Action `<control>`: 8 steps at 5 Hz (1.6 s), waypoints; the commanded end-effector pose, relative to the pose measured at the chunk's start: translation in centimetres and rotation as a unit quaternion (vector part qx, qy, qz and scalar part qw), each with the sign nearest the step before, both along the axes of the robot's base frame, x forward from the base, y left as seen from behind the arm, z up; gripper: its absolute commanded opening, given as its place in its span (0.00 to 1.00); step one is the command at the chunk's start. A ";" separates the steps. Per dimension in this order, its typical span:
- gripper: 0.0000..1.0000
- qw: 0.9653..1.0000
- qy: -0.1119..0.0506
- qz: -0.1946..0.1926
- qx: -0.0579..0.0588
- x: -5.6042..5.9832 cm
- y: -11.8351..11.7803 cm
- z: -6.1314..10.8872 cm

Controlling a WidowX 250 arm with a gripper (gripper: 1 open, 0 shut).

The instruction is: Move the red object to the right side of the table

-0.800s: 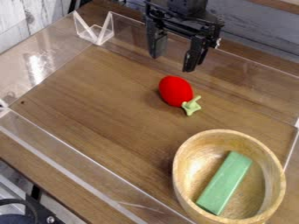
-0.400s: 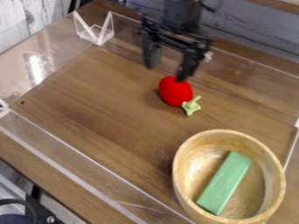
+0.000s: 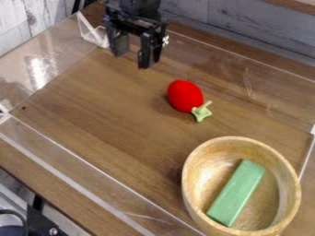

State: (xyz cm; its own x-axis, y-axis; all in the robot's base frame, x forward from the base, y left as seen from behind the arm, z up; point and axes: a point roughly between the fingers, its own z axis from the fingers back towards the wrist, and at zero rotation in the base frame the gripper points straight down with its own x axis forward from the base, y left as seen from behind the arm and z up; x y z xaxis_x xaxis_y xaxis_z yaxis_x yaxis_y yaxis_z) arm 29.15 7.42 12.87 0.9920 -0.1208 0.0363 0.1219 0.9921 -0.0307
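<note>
Brown wood-grain table (image 3: pixel 87 111) ringed by low clear walls, seen from above and in front. Red object (image 3: pixel 185 94), a toy fruit with a pale-green stem pointing toward the near right, lying roughly mid-table, untouched and apart from everything else. Round wooden bowl (image 3: pixel 197 175) at the near right corner, holding a green block (image 3: pixel 237 194). Folded piece of clear plastic (image 3: pixel 94 29) standing at the far left edge.

Gripper (image 3: pixel 132 51) now over the far left of the table, pointing straight down, fingers spread wide and holding nothing. Moments earlier hanging directly above the fruit, almost on it; since then swung away to the left and toward the far wall, with the fruit left exactly where it lay.

Meaning for the task, as a judgement: no pickup made, fruit no nearer the right side, job essentially still at its start. Retreat possibly a missed or abandoned approach. Next step likely a return over the fruit, a descent around its rounded body, then a carry to open wood at the right, clear of the bowl.
</note>
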 end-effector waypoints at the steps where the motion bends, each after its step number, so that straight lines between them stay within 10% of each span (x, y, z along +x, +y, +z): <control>1: 1.00 0.998 -0.056 -0.019 0.009 0.6 0.0 1.1; 4: 1.00 0.993 -0.116 0.026 0.005 4.0 1.2 -1.3; 8: 1.00 0.982 -0.149 0.118 0.014 6.9 3.4 -1.7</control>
